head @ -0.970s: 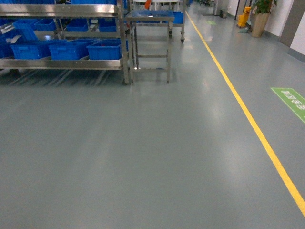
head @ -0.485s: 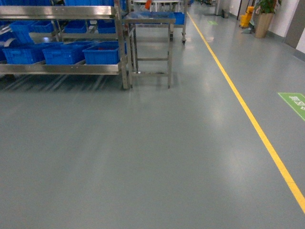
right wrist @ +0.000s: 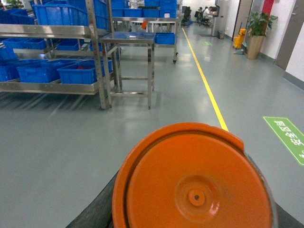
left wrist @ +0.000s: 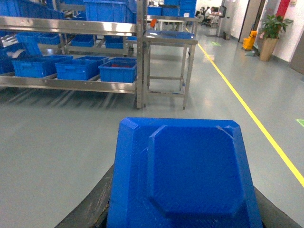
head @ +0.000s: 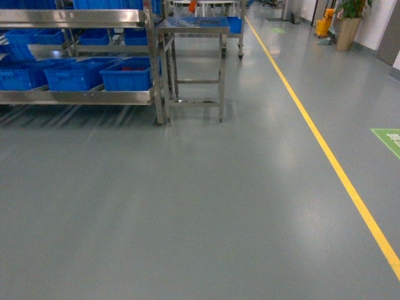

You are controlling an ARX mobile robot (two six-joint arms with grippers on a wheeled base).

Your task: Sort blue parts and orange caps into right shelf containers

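Note:
In the left wrist view a chunky blue part [left wrist: 190,175] with bevelled corners fills the foreground, and my left gripper [left wrist: 183,211] is shut on it, its dark fingers [left wrist: 92,211] showing at both sides. My right gripper [right wrist: 190,213] is shut on a round orange cap [right wrist: 194,185], flat face toward the camera. The steel shelf [head: 75,97] stands at the far left on the floor, with blue containers [head: 128,75] on its lower level. The shelf [left wrist: 71,84] and containers [left wrist: 118,70] also appear ahead in the left wrist view. Neither gripper shows in the head view.
A steel table [head: 194,26] stands just right of the shelf. A yellow floor line [head: 325,156] runs away along the right, with a green floor mark [head: 390,140] beyond it. A potted plant [head: 347,25] and a yellow bucket [head: 323,25] stand far back right.
In the head view the shelf and table have slid left and lower, looking slightly nearer. The green floor mark has moved down and right.

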